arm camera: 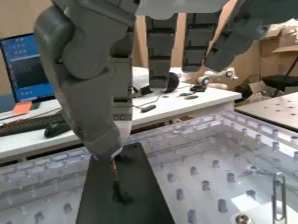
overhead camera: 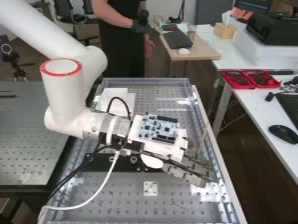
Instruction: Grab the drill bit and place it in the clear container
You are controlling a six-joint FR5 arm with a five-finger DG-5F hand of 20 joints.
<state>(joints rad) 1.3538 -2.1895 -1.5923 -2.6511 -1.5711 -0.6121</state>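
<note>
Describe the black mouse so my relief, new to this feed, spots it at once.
Start at the perforated bench under the white arm, then cross right in the high view to the white desk. Below the two red trays there sits the mouse: black and rounded, unlike the flat keyboard just above it.

Bent arm (overhead camera: 65, 92); pinched fingers (overhead camera: 189, 174)

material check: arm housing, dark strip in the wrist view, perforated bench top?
Arm housing: painted metal or plastic, can't tell which; smooth, white, softly shaded.
Dark strip: maybe coated metal or plastic; near-black, matte, no sharp glare.
Perforated bench top: likely metal, maybe clear-covered; grey with a regular hole grid, bright glare patches.
</note>
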